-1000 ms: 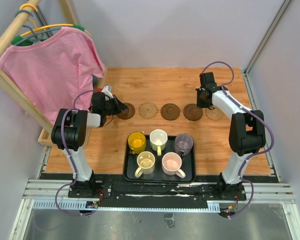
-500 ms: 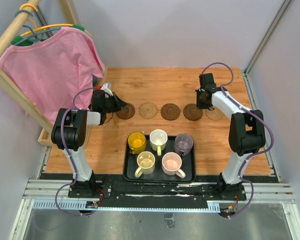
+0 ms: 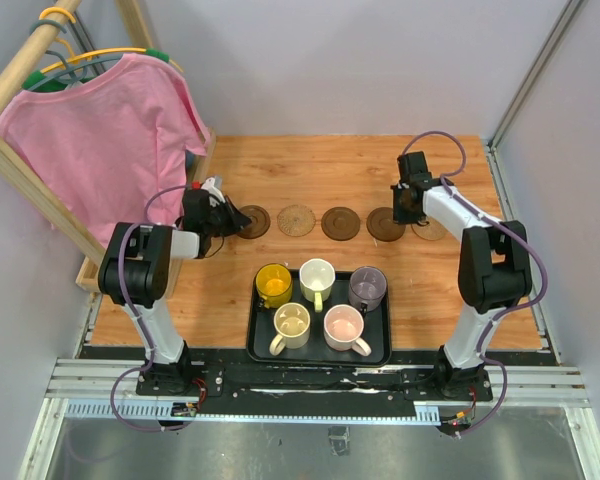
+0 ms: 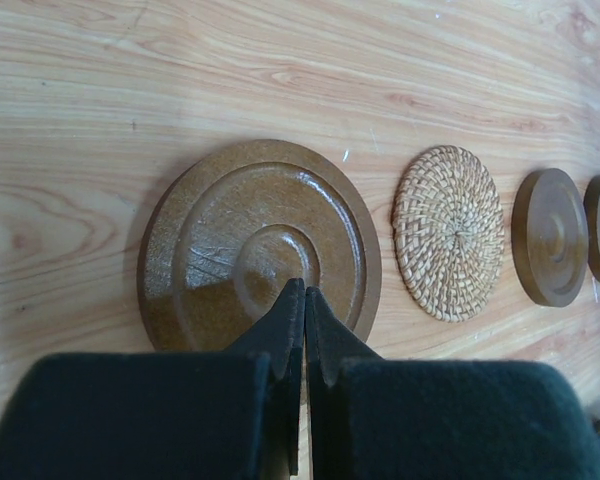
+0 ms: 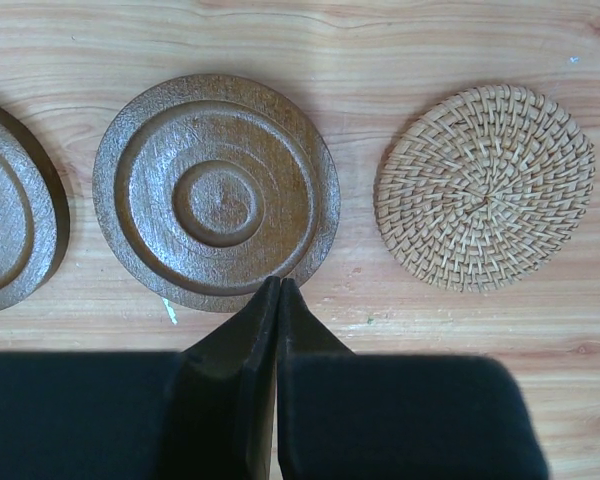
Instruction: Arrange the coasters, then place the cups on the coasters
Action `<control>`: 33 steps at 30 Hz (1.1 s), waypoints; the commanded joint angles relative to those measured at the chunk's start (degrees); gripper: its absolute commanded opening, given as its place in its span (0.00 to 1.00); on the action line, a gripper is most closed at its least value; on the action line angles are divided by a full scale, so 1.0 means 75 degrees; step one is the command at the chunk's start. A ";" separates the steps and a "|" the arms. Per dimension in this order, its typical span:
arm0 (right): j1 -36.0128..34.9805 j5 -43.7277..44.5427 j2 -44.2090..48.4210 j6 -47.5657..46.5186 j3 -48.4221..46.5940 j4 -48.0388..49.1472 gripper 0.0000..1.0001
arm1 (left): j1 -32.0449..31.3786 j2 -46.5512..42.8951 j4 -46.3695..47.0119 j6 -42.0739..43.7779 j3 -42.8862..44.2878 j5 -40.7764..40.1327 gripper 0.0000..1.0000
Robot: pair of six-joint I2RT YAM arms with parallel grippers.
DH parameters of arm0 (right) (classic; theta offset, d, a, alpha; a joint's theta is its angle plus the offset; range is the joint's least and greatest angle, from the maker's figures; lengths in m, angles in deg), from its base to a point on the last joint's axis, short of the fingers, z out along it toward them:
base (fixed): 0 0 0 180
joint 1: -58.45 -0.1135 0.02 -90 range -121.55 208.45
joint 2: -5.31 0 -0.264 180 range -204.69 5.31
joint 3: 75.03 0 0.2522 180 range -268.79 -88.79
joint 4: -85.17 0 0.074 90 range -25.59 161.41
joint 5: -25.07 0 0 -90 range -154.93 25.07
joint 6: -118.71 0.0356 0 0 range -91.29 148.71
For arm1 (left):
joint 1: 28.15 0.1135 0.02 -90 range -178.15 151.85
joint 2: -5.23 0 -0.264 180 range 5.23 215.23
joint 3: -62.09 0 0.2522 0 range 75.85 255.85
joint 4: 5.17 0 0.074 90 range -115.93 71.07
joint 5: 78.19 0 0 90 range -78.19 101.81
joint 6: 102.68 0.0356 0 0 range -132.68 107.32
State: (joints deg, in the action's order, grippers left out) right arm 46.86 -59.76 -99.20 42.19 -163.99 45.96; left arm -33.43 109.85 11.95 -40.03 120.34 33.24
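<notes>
Both grippers are pinched fully shut and hold nothing. The left gripper (image 4: pixel 303 295) has its tips over the leftmost dark brown ringed wooden coaster (image 4: pixel 258 243). The right gripper (image 5: pixel 278 285) is at the lower edge of another dark brown ringed wooden coaster (image 5: pixel 216 190). I can't tell whether either is touching.

The five coasters lie in a row across the middle of the top view. The five small handled mugs sit packed on the black rectangular tray (image 3: pixel 320 358) at lower centre, none on a coaster yet.

Risks:
- A sideways drag with shut tips would skate a disc into its neighbour. The tan woven round coaster (image 4: pixel 448 232) sits just beside the left one, and another tan woven round coaster (image 5: pixel 485 187) sits near the right one. Both look light and easy to shove.
- The row spacing looks tight, so mug handles may clash once the mugs are placed.
- The yellow mug (image 3: pixel 274 284) and cream mug (image 3: pixel 292 323) nearly touch, so a jaw going in could knock a neighbour.
- The left arm works close to the pink shirt (image 3: pixel 105 140) at upper left, which could snag it.
</notes>
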 commanded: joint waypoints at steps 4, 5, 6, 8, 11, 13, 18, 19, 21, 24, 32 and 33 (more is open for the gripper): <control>-0.0195 0.0183 0.0413 0.0031 0.0110 -0.0017 0.01 | 0.0014 0.0093 -0.0286 0.0316 0.0324 -0.0329 0.00; -0.0189 0.0195 0.0430 0.0030 0.0119 -0.0028 0.01 | 0.0014 0.0150 -0.0349 0.0341 0.0397 -0.0373 0.00; -0.0193 0.0209 0.0473 0.0028 0.0132 -0.0031 0.01 | 0.0014 0.0194 -0.0417 0.0360 0.0467 -0.0429 0.01; -0.0198 0.0244 0.0523 0.0010 0.0155 -0.0040 0.01 | 0.0016 0.0290 -0.0510 0.0394 0.0571 -0.0505 0.01; -0.0199 0.0280 0.0594 -0.0012 0.0175 -0.0051 0.01 | 0.0012 0.0361 -0.0530 0.0401 0.0667 -0.0569 0.00; -0.0200 0.0305 0.0636 -0.0014 0.0175 -0.0076 0.01 | 0.0017 0.0430 -0.0573 0.0396 0.0730 -0.0595 0.01; -0.0211 0.0364 0.0809 -0.0027 0.0255 -0.0104 0.01 | 0.0012 0.0489 -0.0582 0.0390 0.0755 -0.0545 0.00; -0.0209 0.0376 0.0834 -0.0021 0.0272 -0.0099 0.01 | 0.0012 0.0493 -0.0559 0.0381 0.0740 -0.0529 0.01; -0.0205 0.0377 0.0876 -0.0018 0.0298 -0.0099 0.01 | 0.0012 0.0505 -0.0543 0.0361 0.0735 -0.0534 0.00; -0.0212 0.0371 0.0897 -0.0006 0.0318 -0.0104 0.01 | 0.0012 0.0575 -0.0613 0.0361 0.0818 -0.0531 0.01; -0.0211 0.0342 0.0944 0.0019 0.0341 -0.0099 0.01 | 0.0012 0.0676 -0.0890 0.0281 0.1008 -0.0745 0.00; -0.0207 0.0341 0.0941 0.0014 0.0343 -0.0099 0.01 | 0.0012 0.0685 -0.0912 0.0283 0.1022 -0.0764 0.01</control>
State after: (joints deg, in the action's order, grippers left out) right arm 46.81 -58.23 -93.80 42.19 -162.11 45.87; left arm -33.43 114.00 6.31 -38.22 126.44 29.15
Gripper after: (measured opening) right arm 0.011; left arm 0.011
